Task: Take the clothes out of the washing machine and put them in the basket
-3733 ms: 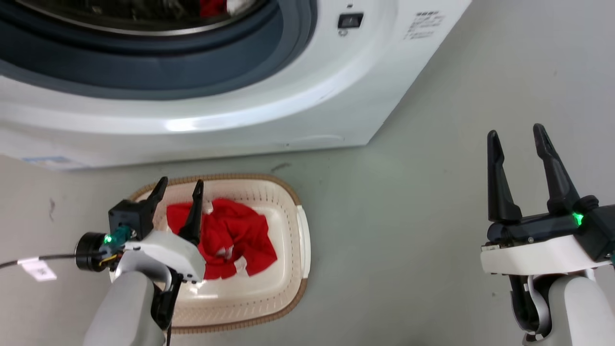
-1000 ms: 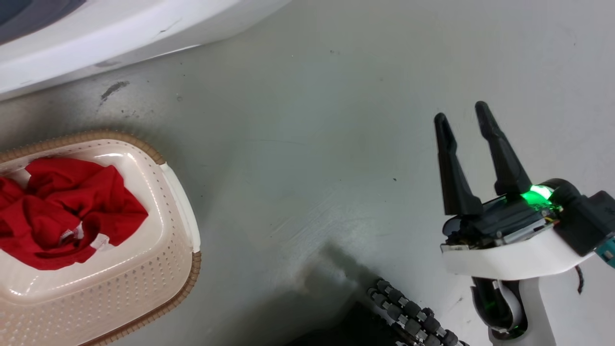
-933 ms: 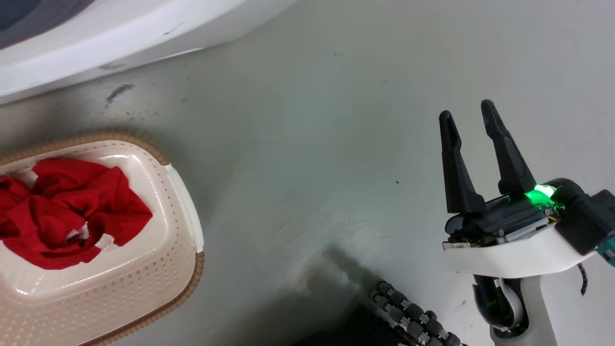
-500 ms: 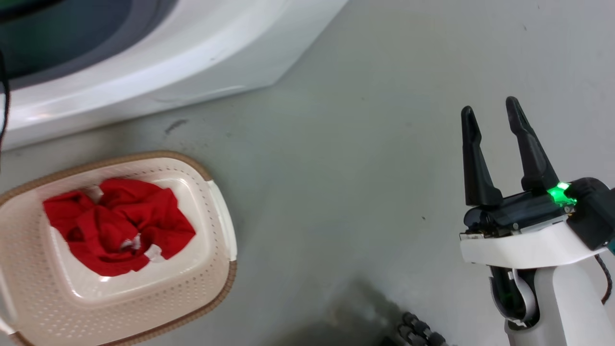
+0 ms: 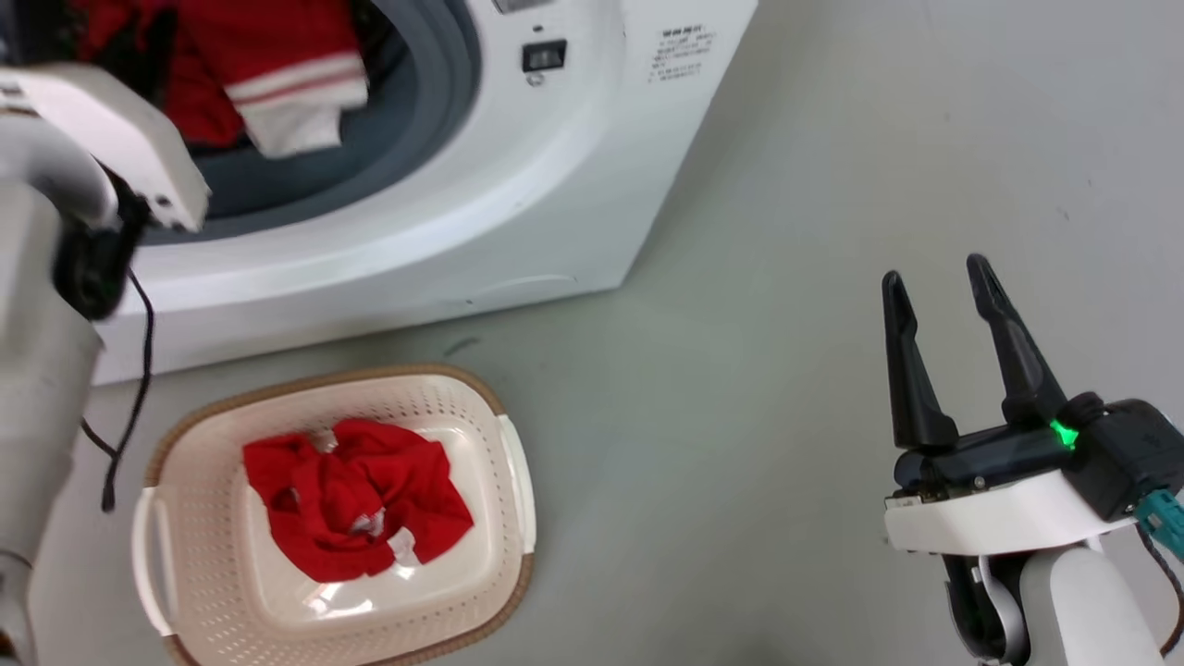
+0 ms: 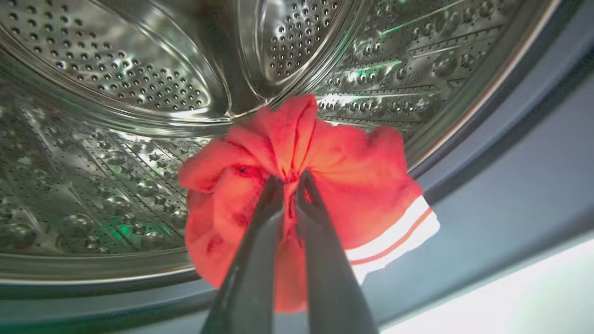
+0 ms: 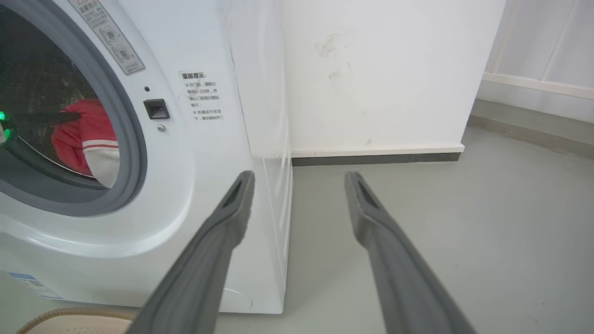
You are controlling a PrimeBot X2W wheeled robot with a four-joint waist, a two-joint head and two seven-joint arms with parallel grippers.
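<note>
The white washing machine (image 5: 518, 176) stands at the top left, its porthole open. My left gripper (image 6: 290, 180) is shut on a red garment (image 6: 325, 185) with a white striped edge, held at the mouth of the steel drum (image 6: 116, 93). The same garment (image 5: 268, 83) hangs over the grey door seal in the head view, and it shows as red cloth (image 7: 88, 139) in the right wrist view. Another red garment (image 5: 356, 495) lies in the cream basket (image 5: 199, 601) on the floor before the machine. My right gripper (image 5: 939, 282) is open over bare floor at the right.
A black cable (image 5: 129, 370) hangs from my left forearm (image 5: 37, 324) beside the basket. Grey floor (image 5: 740, 370) spreads to the right of the machine. A white wall with a dark skirting strip (image 7: 376, 159) stands behind the washer.
The head camera has swung back up toward the washer. My left arm, over the basket 3.7 s ago, now reaches into the porthole, shut on a second red garment. The right gripper stays open.
</note>
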